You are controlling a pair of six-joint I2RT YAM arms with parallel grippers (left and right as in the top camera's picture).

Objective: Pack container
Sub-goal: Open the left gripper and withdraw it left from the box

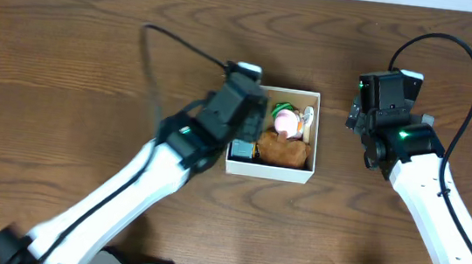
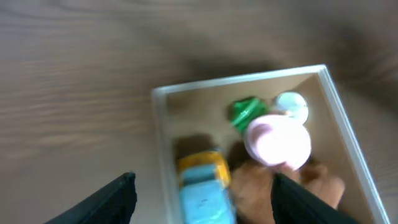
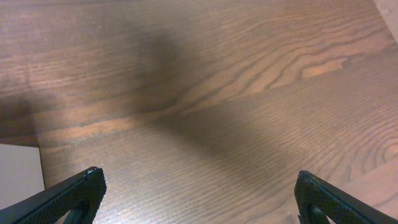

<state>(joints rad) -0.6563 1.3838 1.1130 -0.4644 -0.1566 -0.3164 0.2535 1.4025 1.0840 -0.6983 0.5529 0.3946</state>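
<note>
Container [image 1: 269,171] holds pink toy [image 2: 277,143], brown plush [image 1: 285,150]; left gripper [image 2: 204,186] spread above; right gripper [image 3: 199,180] spread over table [image 3: 217,93].

Dark brown wood-grain table [image 1: 68,62] with wavy, knotty grain, and it fills pretty much the whole overhead frame. Sitting directly on it is the container [image 1: 280,173], a square, shallow white box, flat on the wood just right of center. Its sides run roughly square with the frame. In the left wrist shot the wood looks blurry grey-brown across the top and left, and the box's white rim takes up the lower right. The right wrist shot is mostly grain, with a soft shadow crossing the upper left.
</note>
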